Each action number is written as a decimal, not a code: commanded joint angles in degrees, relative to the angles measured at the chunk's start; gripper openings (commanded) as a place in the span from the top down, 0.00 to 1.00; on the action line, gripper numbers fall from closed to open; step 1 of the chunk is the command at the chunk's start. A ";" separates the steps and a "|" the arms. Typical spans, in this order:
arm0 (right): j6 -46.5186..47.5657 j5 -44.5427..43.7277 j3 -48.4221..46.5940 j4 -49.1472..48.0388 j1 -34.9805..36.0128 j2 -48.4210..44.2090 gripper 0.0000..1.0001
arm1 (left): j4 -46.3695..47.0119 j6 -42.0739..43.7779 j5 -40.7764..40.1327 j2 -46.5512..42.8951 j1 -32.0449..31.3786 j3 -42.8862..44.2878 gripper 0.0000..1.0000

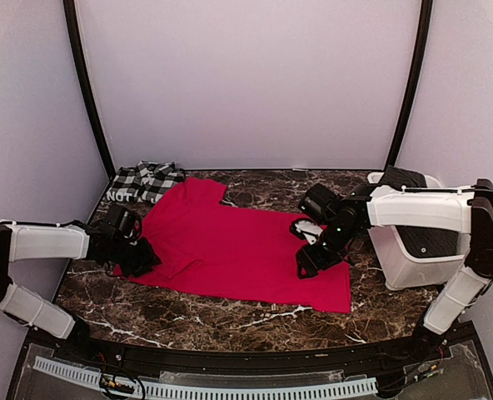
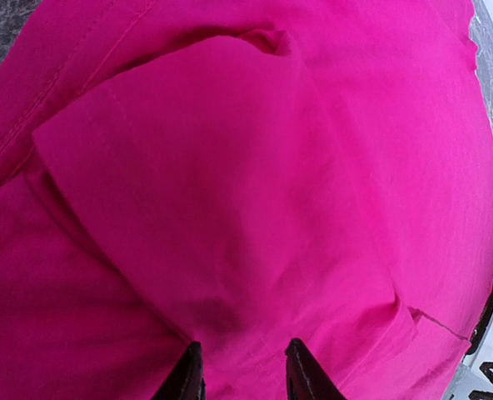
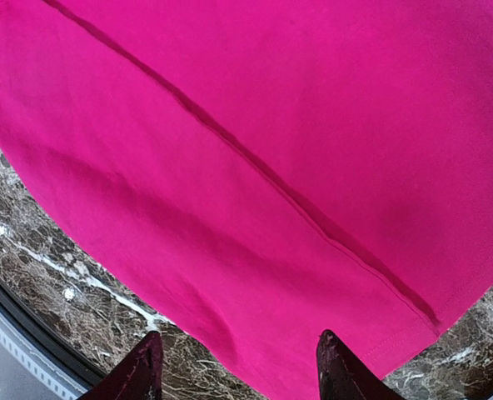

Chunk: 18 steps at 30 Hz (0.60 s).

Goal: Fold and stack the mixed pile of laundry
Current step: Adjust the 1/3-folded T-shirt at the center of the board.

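The plain red garment (image 1: 238, 246) lies spread flat on the marble table, with its left sleeve folded inward over the body. The black-and-white checked garment (image 1: 145, 181) lies crumpled at the back left, touching the red one's upper corner. My left gripper (image 1: 140, 257) sits low at the red garment's left edge; in the left wrist view it (image 2: 242, 371) is open over the folded red flap (image 2: 196, 167). My right gripper (image 1: 307, 263) hovers over the garment's right part; in the right wrist view it (image 3: 238, 362) is wide open above the red hem (image 3: 271, 133), holding nothing.
A white plastic bin (image 1: 413, 250) stands at the right, close behind my right forearm. Dark marble table (image 1: 230, 312) shows in front of the garment. The table's black front rim (image 3: 13, 325) runs below the hem in the right wrist view.
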<state>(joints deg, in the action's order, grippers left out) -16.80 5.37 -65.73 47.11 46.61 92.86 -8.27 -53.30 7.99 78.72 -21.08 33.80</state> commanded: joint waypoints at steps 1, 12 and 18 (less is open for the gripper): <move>0.26 1.30 -0.38 -2.48 -0.29 -0.07 0.41 | -8.01 -1.20 -3.58 -7.34 -0.71 -0.70 0.67; 0.55 1.76 -0.79 -3.12 -0.29 0.23 0.42 | -6.79 -0.88 -5.95 -4.40 -0.63 -0.17 0.66; 0.28 1.57 0.30 -3.23 -0.29 -0.46 0.42 | -3.72 1.28 -7.28 1.86 -0.63 1.01 0.66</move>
<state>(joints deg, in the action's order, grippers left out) -16.53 6.66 -65.76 44.97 46.59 93.21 -13.69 -53.80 2.57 78.24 -21.65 33.87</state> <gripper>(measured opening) 0.578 0.337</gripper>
